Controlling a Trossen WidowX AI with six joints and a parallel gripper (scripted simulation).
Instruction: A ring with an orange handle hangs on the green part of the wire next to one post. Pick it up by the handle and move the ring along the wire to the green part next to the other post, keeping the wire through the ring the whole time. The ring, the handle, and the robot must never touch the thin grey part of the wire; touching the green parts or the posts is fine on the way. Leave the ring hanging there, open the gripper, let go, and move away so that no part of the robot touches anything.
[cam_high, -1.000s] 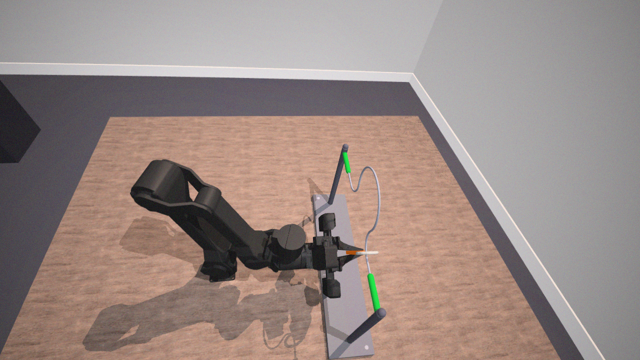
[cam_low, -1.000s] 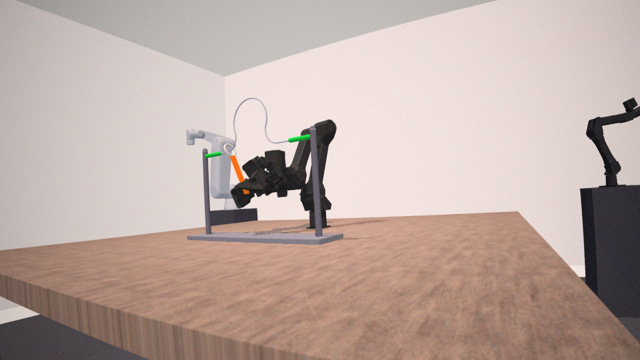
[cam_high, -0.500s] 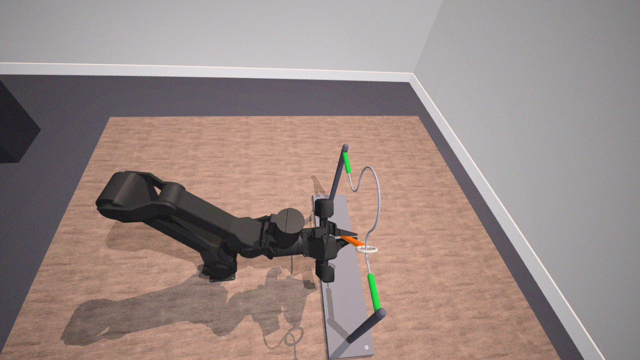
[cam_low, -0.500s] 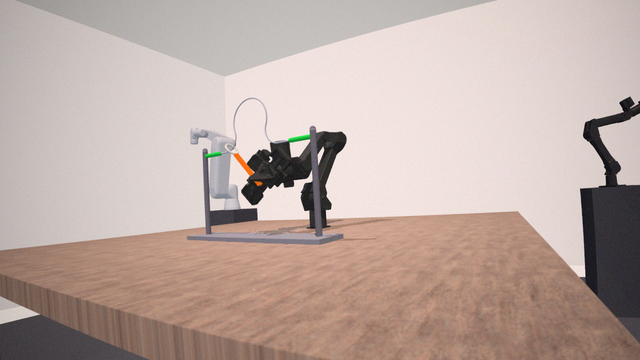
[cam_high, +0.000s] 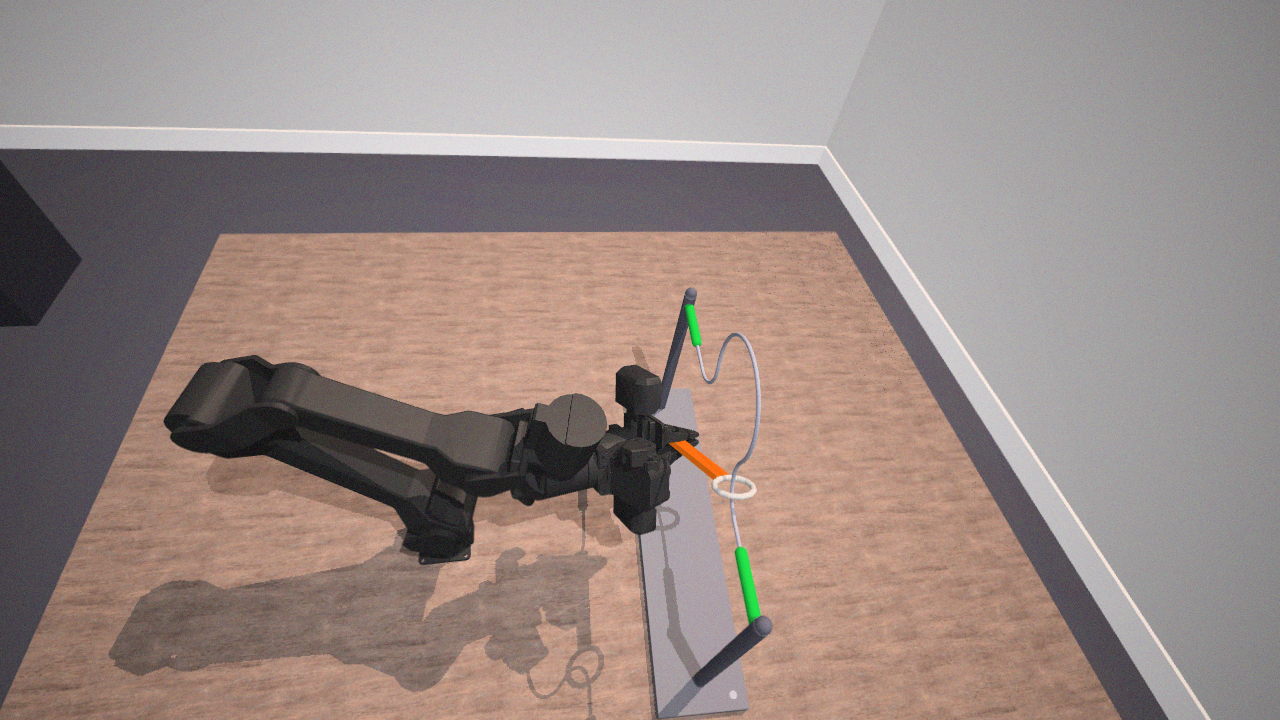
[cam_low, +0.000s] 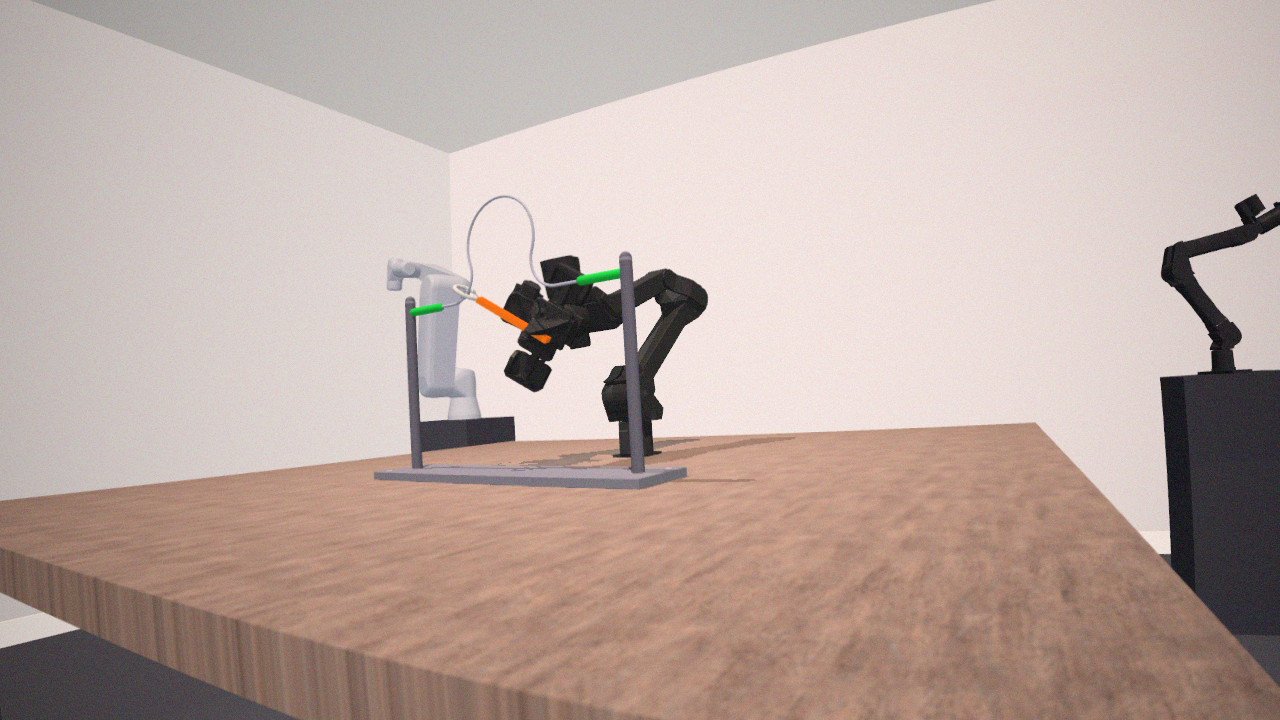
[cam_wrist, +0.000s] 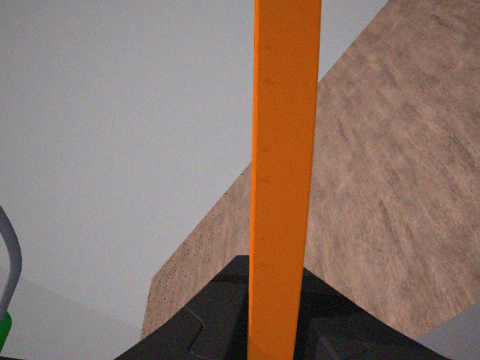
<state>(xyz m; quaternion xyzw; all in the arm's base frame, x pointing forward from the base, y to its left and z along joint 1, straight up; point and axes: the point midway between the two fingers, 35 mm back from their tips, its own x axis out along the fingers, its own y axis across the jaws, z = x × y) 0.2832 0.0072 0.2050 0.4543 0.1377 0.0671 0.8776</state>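
My gripper (cam_high: 687, 437) (cam_low: 542, 336) (cam_wrist: 262, 271) is shut on the orange handle (cam_high: 700, 458) (cam_low: 501, 313) (cam_wrist: 282, 150), near its end away from the ring. The handle slants up to the white ring (cam_high: 715, 488) (cam_low: 455, 288). The thin grey wire (cam_high: 758, 402) (cam_low: 503, 197) (cam_wrist: 15, 255) passes through the ring just beyond the inner end of the near green part (cam_high: 747, 582) (cam_low: 426, 309), below the wire's tall arch. I cannot tell whether ring and wire touch. The far green part (cam_high: 693, 325) (cam_low: 597, 277) is at the wire's other end, past a dip.
The near post (cam_high: 733, 651) (cam_low: 413, 385) and far post (cam_high: 675, 349) (cam_low: 631, 376) stand on a grey baseplate (cam_high: 707, 582) (cam_low: 537, 480). In the top view my wrist is left of the wire's arch, above the baseplate. Other robot arms stand beyond the table in the exterior view.
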